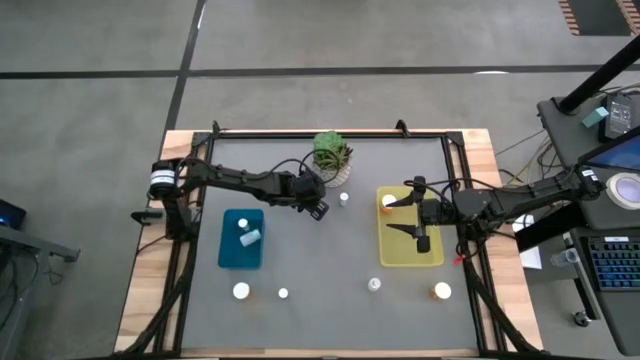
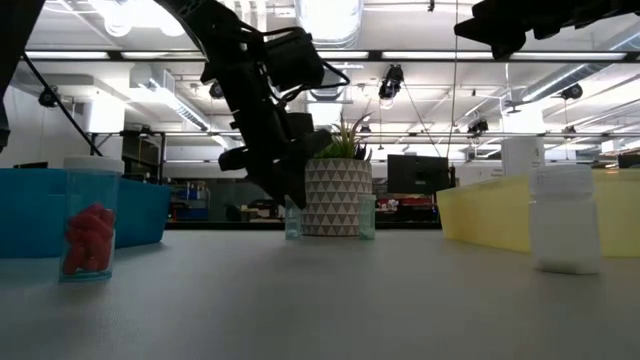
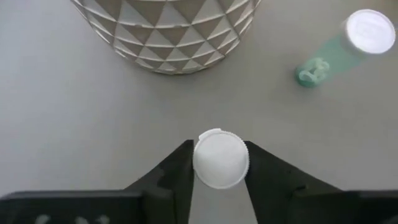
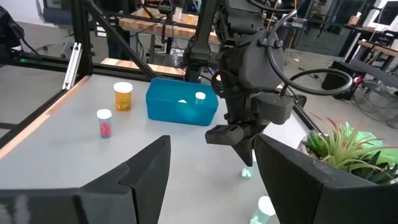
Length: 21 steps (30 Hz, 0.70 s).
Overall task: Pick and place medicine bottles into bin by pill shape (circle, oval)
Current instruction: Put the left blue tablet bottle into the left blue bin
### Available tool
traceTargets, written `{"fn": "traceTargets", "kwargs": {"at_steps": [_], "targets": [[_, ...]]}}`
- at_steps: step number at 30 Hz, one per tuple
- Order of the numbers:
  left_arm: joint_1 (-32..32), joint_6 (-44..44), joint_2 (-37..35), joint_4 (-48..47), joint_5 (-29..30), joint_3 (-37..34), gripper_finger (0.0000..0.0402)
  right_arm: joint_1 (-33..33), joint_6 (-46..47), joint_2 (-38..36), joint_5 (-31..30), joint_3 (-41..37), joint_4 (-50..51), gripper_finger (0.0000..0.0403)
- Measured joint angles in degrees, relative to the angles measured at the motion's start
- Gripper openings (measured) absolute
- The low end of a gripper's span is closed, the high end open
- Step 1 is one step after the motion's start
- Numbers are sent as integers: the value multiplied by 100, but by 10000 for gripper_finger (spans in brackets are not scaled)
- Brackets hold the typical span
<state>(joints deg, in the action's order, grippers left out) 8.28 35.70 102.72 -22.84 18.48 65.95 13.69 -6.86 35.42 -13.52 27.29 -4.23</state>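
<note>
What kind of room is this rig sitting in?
Probably a robotics lab or workshop: bare concrete floor, open ceiling with strip lights, and a cart with keyboard beside the wood-edged table.

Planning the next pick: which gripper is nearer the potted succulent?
Left. The left gripper sits just beside the potted succulent, closing around a white-capped bottle; the right gripper hangs over the yellow bin.

I count 9 medicine bottles (image 1: 241, 291) tot.: 2 in the blue bin (image 1: 235, 258), 1 in the yellow bin (image 1: 410, 255), 5 loose on the table (image 1: 320, 320), and 1 btwn the fingers of the left gripper (image 3: 219, 149). That's 2 bins, 1 potted plant (image 1: 332, 155) and 2 arms (image 1: 250, 182).
</note>
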Motion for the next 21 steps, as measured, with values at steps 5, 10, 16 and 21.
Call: {"fn": "traceTargets", "kwargs": {"at_steps": [5, 10, 16, 21], "targets": [[-62, 8, 0, 16, 14, 0, 90, 0, -47, 0, -1, 0, -4, 224], [-216, 142, -67, -22, 122, 0, 95, 0, -136, 0, -2, 0, -24, 224], [-784, 152, -725, -357, 132, 0, 95, 0, -202, 0, -4, 0, -65, 224], [-1308, 376, -1642, -1363, 131, 0, 96, -2, -215, 0, -4, 0, -72, 224]]}}
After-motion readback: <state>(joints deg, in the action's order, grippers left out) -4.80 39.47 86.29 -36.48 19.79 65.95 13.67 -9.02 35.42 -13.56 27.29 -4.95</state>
